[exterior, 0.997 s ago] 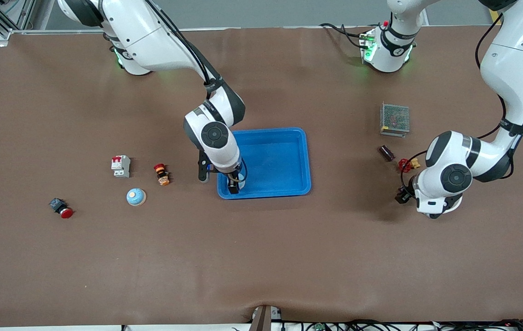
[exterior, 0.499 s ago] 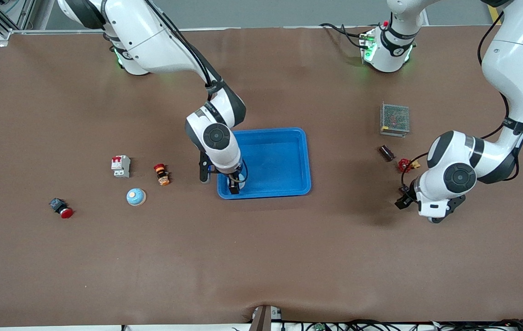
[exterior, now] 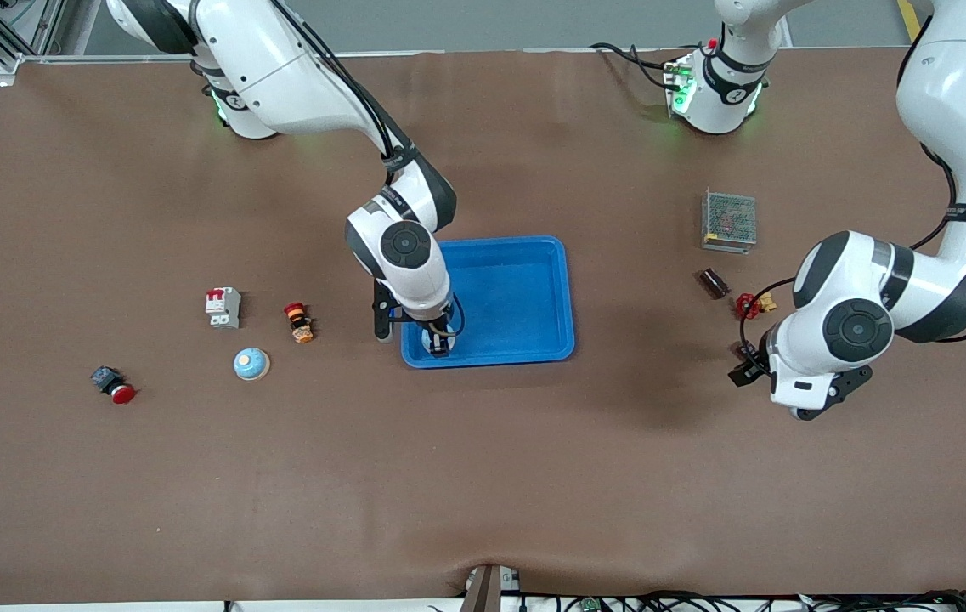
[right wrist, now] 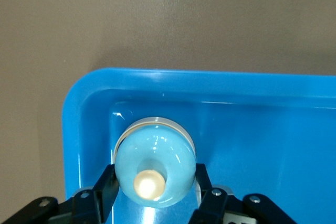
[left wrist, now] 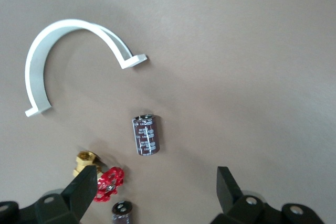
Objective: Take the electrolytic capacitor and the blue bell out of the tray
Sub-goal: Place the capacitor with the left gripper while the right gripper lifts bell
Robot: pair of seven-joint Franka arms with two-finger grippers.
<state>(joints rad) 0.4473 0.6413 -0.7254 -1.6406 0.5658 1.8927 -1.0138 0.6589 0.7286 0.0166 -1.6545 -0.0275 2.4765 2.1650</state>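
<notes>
Blue bell [right wrist: 155, 162] now clamped between right gripper [right wrist: 152, 195] fingers in tray [exterior: 533, 255] corner, ready for lifting; left gripper [left wrist: 157, 192], spread apart, has withdrawn above capacitor [left wrist: 145, 135].

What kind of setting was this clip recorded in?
Probably a robotics lab bench: brown mat-covered table, shallow bright blue plastic tray, small electrical parts such as a white circuit breaker and metal-mesh power supply.

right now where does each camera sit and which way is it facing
Front view: high across the table, facing both arms' bases; tray mid-table.
Left wrist view: on the left arm, looking down at a capacitor; open left end effector shows.
Right wrist view: looking down at the blue bell; right end effector grips it.
Shared: front and right wrist views show the tray.
</notes>
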